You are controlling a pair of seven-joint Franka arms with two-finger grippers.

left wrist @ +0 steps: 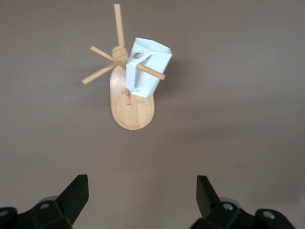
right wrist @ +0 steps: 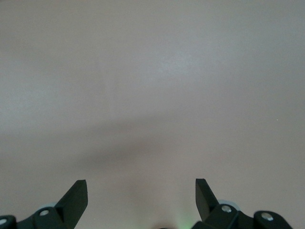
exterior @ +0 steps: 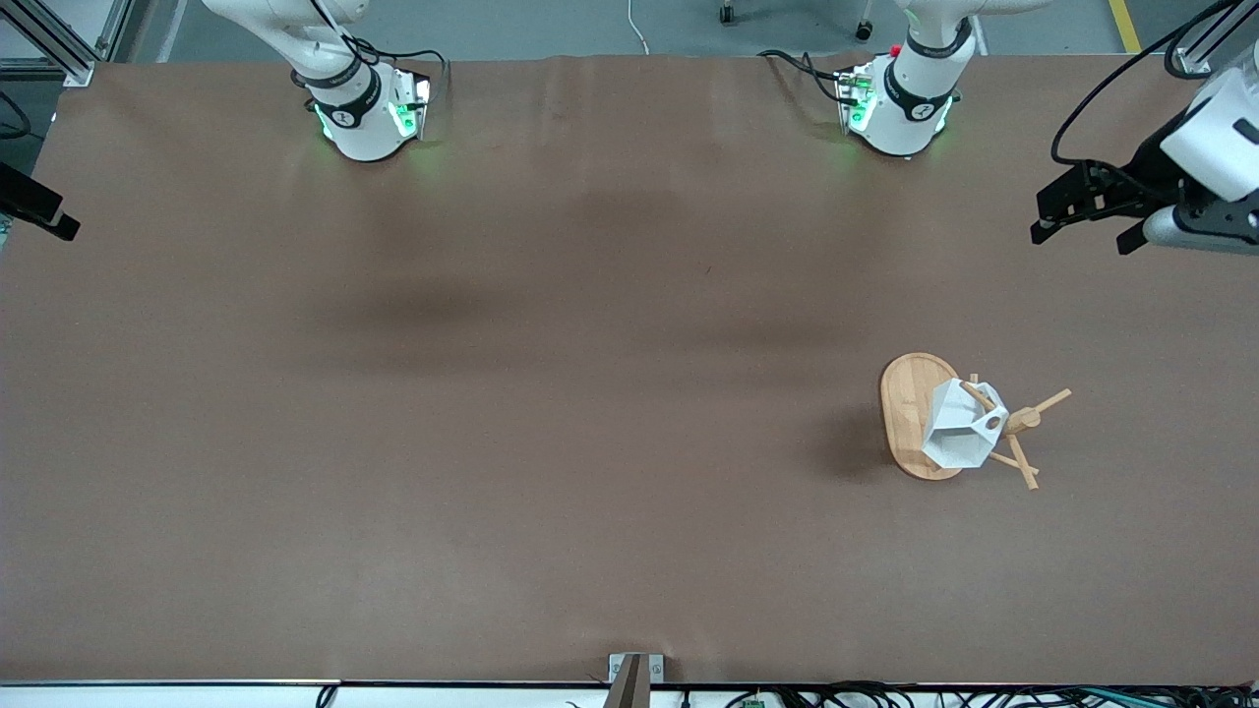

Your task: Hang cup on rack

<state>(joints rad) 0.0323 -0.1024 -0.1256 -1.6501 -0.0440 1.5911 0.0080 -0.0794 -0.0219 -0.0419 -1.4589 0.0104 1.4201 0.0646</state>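
The cup [exterior: 964,431] hangs by its handle hole on a peg of the rack [exterior: 910,418], lower right of the front view, at the left arm's end of the table. The left gripper [exterior: 1087,218], at the right edge, is spread wide and empty, well apart from the cup. The right gripper [right wrist: 141,200] waits, fingers parted, over bare table [exterior: 492,393]. Judgement: the task appears complete; no grasp remains.

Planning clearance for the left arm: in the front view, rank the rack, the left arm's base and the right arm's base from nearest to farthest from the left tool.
From the left tool, open at the left arm's table end:
1. Rack, nearer the camera, cup hung on it.
2. Left arm's base, close to call with the rack.
3. Right arm's base, at the right arm's end.
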